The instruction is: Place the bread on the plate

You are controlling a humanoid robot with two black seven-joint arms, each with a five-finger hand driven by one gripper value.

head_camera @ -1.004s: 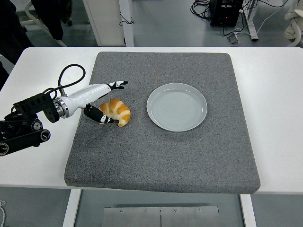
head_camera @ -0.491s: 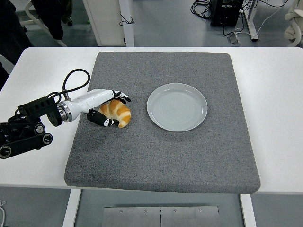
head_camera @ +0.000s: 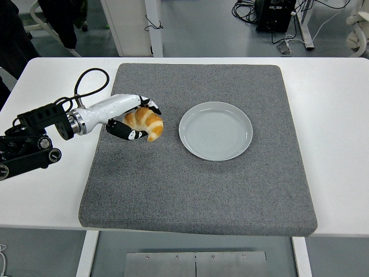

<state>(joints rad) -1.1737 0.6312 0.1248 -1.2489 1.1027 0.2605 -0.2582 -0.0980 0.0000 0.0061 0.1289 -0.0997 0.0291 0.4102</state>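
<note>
The left hand (head_camera: 134, 118) is clamped around the bread (head_camera: 146, 123), hiding its left end, just beside the plate (head_camera: 215, 130) on the desk (head_camera: 334, 115).

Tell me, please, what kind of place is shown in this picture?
Probably a robotics lab or test room. A white table carries a grey foam mat, cables lie on the bare floor behind, and the left hand grips a croissant beside a plate.
</note>
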